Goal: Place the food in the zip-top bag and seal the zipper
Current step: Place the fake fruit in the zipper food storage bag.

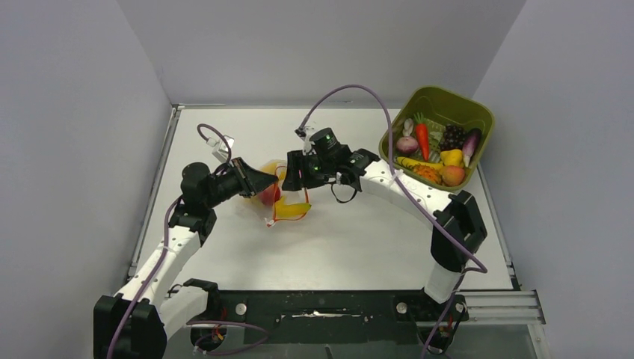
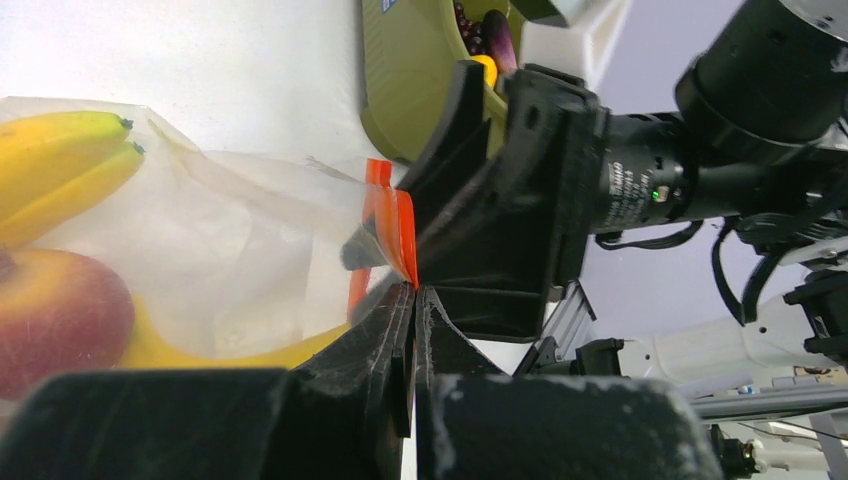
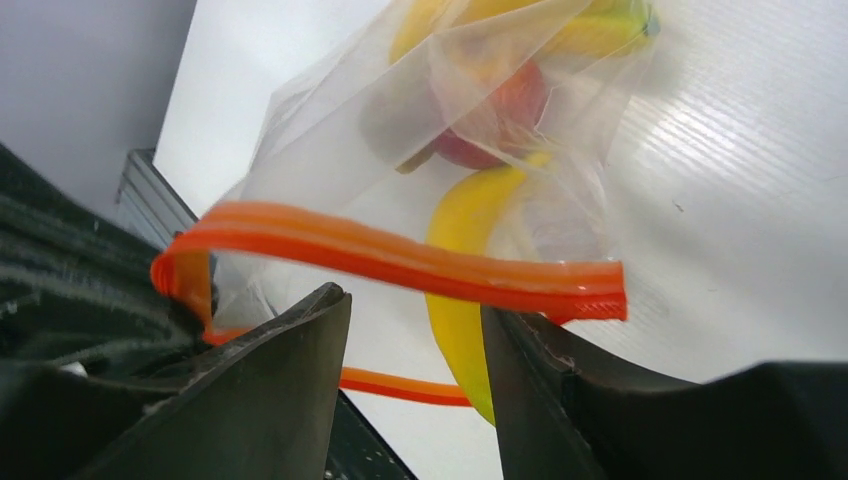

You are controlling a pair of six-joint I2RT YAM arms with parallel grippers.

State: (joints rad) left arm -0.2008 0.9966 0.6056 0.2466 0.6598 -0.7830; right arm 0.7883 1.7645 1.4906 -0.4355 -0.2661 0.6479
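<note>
The clear zip-top bag lies at mid-table with yellow bananas and a red-orange round fruit inside. My left gripper is shut on the orange-red zipper strip at one end of the bag's mouth. My right gripper is open, right up against the left one. The upper zipper strip crosses just beyond its fingertips, and the lower strip lies on the table. The mouth gapes open. A banana and the red fruit show through the plastic.
The olive-green bin at the back right holds more toy food: a carrot, grapes, an eggplant, a peach and others. It also shows behind the right gripper in the left wrist view. Grey walls enclose the table on three sides.
</note>
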